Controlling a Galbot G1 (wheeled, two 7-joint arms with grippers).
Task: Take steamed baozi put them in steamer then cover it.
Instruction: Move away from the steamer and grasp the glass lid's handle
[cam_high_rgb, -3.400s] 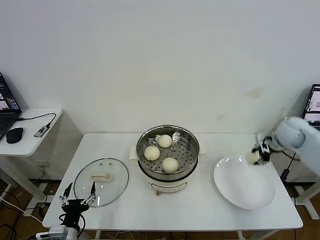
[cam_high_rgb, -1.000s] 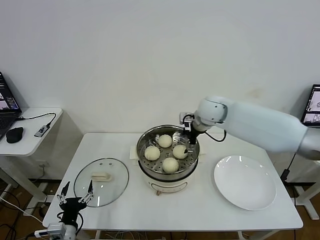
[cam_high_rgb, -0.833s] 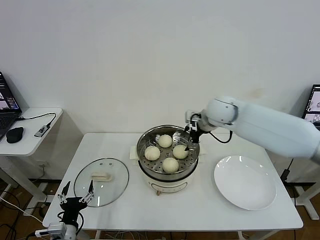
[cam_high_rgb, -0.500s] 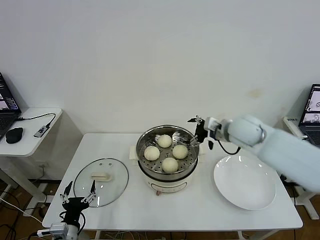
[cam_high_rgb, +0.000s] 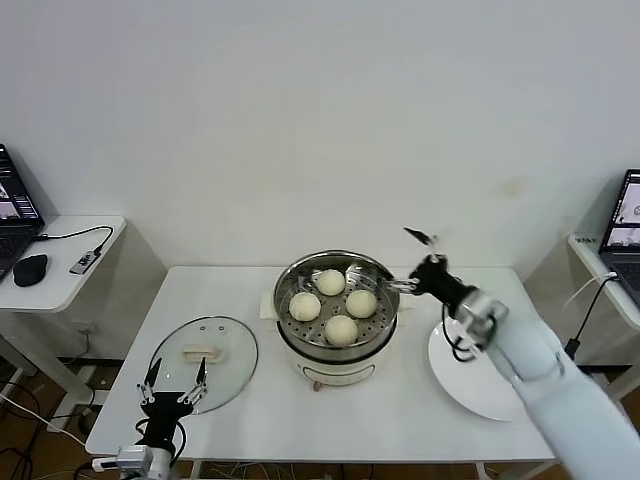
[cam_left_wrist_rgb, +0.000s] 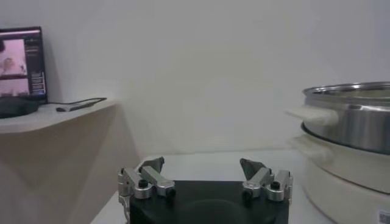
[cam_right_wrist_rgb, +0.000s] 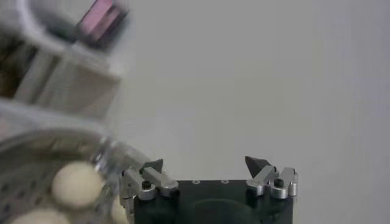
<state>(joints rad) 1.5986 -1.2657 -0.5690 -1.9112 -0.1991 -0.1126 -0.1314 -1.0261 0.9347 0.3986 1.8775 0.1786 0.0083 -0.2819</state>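
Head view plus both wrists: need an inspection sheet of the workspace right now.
Surface: white table, nothing spilled.
Job's things: four steamed baozi sit in the steamer; cover lies flat on the table, left of the steamer, not on it.
Clutter: white plate right of the steamer, partly behind the right arm.
Grippers: right gripper raised beside the steamer's right rim, jaws open, holding nothing; left gripper at the table's near edge by the cover, jaws open, holding nothing.
Cables: one on the side desk.
Surroundings: laptop and mouse on the side desk.
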